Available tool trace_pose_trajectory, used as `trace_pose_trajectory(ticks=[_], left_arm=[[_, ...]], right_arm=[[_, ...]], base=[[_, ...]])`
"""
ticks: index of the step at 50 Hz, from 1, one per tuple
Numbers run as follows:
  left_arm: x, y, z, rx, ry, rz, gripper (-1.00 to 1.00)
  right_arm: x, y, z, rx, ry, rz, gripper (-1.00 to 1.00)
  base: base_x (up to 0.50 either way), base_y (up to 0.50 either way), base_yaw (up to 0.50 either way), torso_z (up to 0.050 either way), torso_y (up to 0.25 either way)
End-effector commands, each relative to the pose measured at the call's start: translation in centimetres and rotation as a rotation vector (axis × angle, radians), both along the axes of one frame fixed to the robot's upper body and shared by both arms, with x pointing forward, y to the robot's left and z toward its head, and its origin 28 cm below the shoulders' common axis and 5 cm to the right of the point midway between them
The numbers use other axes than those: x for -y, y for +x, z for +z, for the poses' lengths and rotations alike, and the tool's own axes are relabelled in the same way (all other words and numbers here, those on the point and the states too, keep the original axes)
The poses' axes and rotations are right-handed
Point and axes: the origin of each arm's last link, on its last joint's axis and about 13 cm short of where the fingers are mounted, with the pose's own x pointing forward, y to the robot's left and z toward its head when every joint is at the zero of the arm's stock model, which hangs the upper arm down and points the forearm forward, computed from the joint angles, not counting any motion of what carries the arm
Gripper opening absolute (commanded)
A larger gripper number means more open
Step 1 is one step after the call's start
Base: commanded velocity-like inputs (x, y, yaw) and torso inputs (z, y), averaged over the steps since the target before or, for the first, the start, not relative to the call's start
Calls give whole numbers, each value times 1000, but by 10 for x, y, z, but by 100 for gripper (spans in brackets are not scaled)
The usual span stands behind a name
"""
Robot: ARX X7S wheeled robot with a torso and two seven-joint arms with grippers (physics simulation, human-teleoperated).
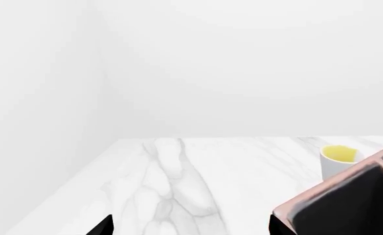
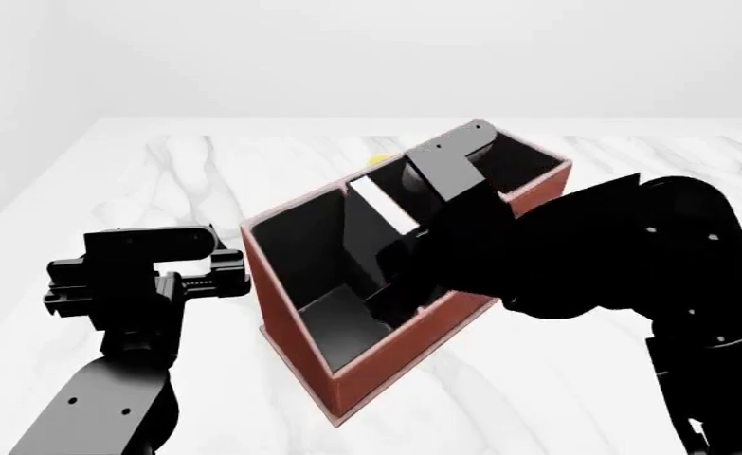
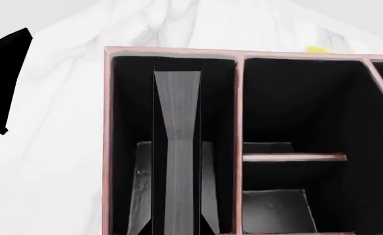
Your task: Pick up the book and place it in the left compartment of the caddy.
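- Right now one caddy (image 2: 384,365) sits on the white marbled surface (image 2: 155,180), turned at an angle, its reddish-brown walls trimmed with a pale rim.
- Count the sections from the right wrist view: one long undivided left compartment (image 3: 129,107), two small split sections (image 3: 296,142) beside it with a low divider between them, and the edge of a fourth at the frame's border.
- One book (image 3: 178,147), and it is held above the left compartment, on edge with its white pages facing the camera and black covers on either side.
- From the head view the same book shows as a white strip (image 2: 384,206) in front of the caddy's black lining, just beside the right arm's wrist.
- Two arms in play. The right arm (image 2: 624,246) reaches across the caddy from the right, and its right claw (image 2: 396,284) is above the left compartment.
- The fingers (image 3: 139,196) show as grey plates flanking the book's covers; they look pressed to both sides, so the claw is gripping the book.
- The left claw (image 2: 219,256) hovers just left of the caddy's left wall, holding nothing; whether its fingers are spread or together, I cannot tell.
- One cup (image 1: 338,161), white with a yellow inside, stands on the surface beyond the caddy's far side.
- Only a yellow sliver of that cup peeks over the caddy rim in the head view.
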Motion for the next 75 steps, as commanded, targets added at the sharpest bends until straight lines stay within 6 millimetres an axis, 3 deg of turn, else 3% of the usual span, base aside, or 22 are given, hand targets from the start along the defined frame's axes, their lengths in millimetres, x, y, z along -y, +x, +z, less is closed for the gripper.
trace_pose_trajectory(ticks=[1, 12, 22, 47, 75], left_arm=[[0, 0, 0, -1, 0, -1, 100], [0, 1, -1, -2, -1, -1, 100], [-1, 1, 0, 0, -6, 0, 100], [-2, 2, -2, -5, -4, 2, 100], [-2, 2, -2, -6, -3, 0, 100]], right_arm=[[-20, 28, 8, -25, -44, 4, -100], [-33, 46, 3, -39, -39, -7, -100], [-43, 56, -27, -90, -48, -13, -100], [-45, 66, -79, -145, -47, -34, -100], [-51, 71, -103, -173, -51, -24, -100]], base=[[0, 0, 0, 0, 0], [0, 0, 0, 0, 2], [0, 0, 0, 0, 1], [0, 0, 0, 1, 1], [0, 0, 0, 0, 1]])
